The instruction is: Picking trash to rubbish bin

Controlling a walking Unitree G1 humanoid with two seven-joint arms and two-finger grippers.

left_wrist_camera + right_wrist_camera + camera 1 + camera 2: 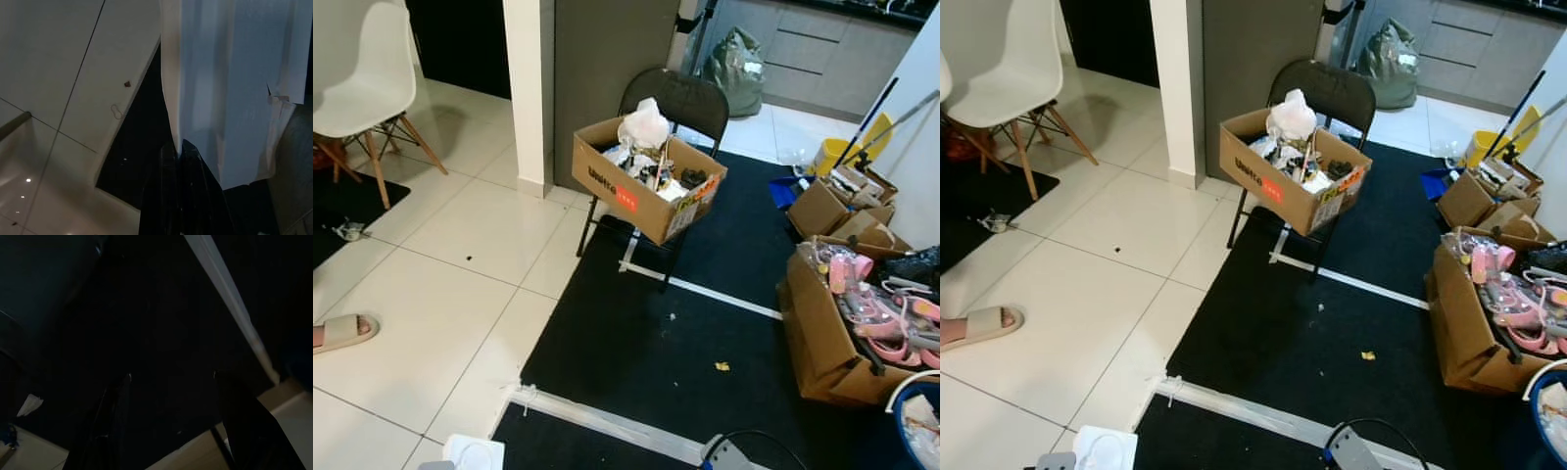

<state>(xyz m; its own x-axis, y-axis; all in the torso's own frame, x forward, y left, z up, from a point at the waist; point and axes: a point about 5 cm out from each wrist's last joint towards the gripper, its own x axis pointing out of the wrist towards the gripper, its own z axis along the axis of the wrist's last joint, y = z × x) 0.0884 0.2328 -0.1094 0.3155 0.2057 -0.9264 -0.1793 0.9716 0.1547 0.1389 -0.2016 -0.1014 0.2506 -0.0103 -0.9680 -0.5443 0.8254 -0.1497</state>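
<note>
1. Trash is already in hand: in the left wrist view the left gripper has its two black fingers pressed together on the edge of a pale sheet of paper, which hangs over white tile and the dark mat.

2. Right gripper hangs idle above the dark mat; its fingers stand wide apart with nothing between them.

3. Judging by the task, the carry step is under way: the piece is picked and must go to a bin. The likeliest bin is the cardboard box heaped with crumpled paper and scraps, sitting on the black folding chair at upper centre of the head view.

4. Between robot and chair lie the black mat, a white tape line and a small yellow scrap at lower centre, possibly more trash.

5. Next move calls for walking forward across the mat, raising the left arm over the box rim and only then spreading the fingers.

6. Other boxes at right centre hold pink items; a person's sandalled foot is at the lower left edge, well apart from the path.
</note>
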